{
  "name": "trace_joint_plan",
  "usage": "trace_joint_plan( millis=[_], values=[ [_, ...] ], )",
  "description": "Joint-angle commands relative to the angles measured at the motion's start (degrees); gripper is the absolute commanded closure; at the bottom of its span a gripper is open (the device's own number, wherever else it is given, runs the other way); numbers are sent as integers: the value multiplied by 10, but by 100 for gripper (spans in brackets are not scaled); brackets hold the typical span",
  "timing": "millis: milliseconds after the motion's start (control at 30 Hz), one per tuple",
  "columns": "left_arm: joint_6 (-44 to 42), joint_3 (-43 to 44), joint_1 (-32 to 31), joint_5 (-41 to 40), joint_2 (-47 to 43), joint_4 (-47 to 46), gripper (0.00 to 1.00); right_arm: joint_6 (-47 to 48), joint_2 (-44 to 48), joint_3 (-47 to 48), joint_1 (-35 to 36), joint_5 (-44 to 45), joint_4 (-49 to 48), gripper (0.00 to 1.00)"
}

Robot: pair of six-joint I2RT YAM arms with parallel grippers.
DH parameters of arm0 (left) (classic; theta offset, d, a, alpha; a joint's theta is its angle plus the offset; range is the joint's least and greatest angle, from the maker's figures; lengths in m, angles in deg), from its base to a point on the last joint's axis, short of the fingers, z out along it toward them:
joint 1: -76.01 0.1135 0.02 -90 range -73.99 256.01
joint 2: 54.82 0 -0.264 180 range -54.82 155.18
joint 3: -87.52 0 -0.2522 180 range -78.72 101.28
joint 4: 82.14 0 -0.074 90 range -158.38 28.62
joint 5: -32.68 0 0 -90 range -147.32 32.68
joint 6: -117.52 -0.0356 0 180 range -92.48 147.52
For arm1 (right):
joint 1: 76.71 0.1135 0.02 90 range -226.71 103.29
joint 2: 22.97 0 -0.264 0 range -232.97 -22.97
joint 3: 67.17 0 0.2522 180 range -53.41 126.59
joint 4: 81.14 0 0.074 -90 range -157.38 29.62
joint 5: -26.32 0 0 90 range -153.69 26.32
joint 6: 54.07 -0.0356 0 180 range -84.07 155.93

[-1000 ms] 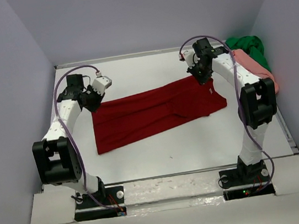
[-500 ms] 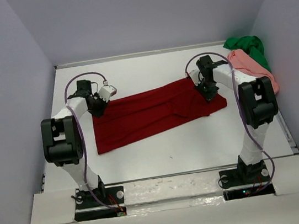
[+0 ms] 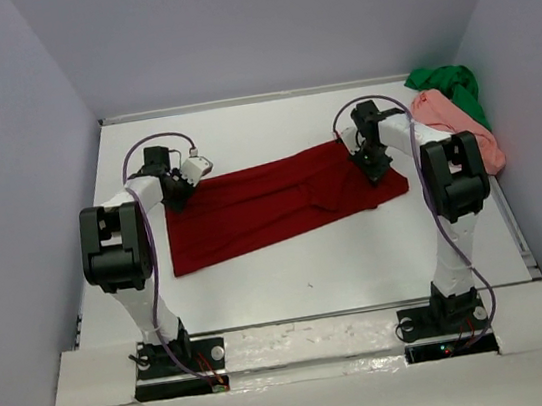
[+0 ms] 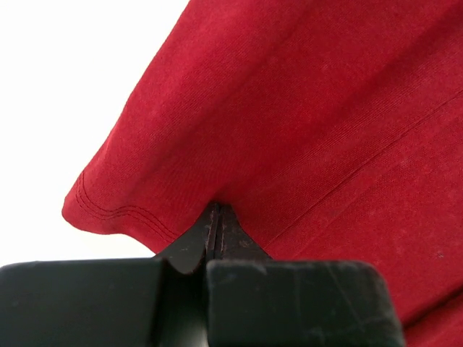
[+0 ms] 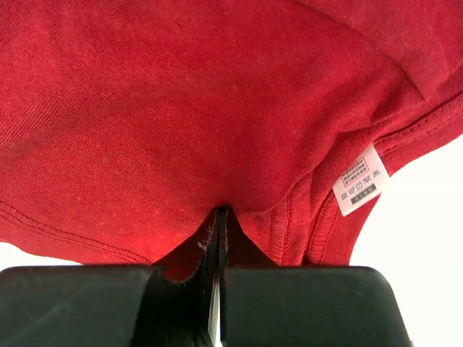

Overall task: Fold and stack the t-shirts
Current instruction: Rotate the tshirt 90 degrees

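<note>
Claws first, from above: my left claw (image 3: 176,188) and right claw (image 3: 372,164) are pinched shut near the left and right ends of the dark red t-shirt (image 3: 282,206). It lies spread across the worktop (image 3: 360,261), by my reckoning only part-folded. The salmon pink t-shirt (image 3: 457,121) and bright green t-shirt (image 3: 446,82) sit crumpled at the far right, unfolded, and no stack exists yet. Left wrist view: closed tips grip cloth near a hemmed corner. Right wrist view: closed tips bite cloth beside the label (image 5: 359,181).
</note>
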Motion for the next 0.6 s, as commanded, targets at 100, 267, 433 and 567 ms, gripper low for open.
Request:
trace_joint_plan(
  millis=[100,267,433,567],
  values=[
    [-23,-35,5,-48,-3,70,100,-8,-82,84,-8,-3,-4,100],
    [-28,-67,3,-36,-88,125,100,-11,-149,199,-14,-22,28,100],
    [-54,-110,-28,25,-190,222,100,-7,-265,360,-14,-85,79,100],
    [-50,-139,-86,39,-259,254,100,-6,-366,566,-14,-118,143,100]
  ],
)
